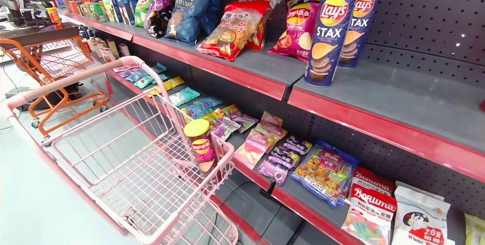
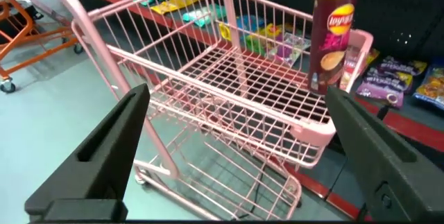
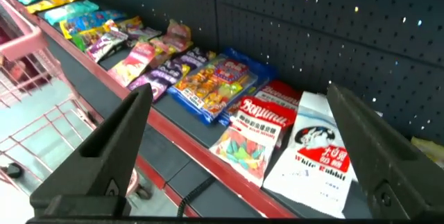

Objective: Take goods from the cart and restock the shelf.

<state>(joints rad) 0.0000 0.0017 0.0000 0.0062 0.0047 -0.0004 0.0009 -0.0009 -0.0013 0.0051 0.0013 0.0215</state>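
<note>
A maroon chip can with a yellow lid (image 1: 201,145) stands upright in the front corner of the pink wire cart (image 1: 91,123), beside the shelf. In the left wrist view the same can (image 2: 334,35) stands in the far corner of the cart basket (image 2: 208,78), and my left gripper (image 2: 239,130) hangs open above and short of the cart, nothing between its fingers. My right gripper (image 3: 243,141) is open over the lower shelf's candy bags (image 3: 208,85). On the upper shelf (image 1: 379,97) stand two tall dark blue chip cans (image 1: 330,32).
Snack bags (image 1: 231,29) line the upper shelf to the left of the cans, with bare shelf to their right. The lower shelf (image 1: 303,195) holds rows of flat candy packs. An orange cart (image 1: 57,66) stands behind the pink one.
</note>
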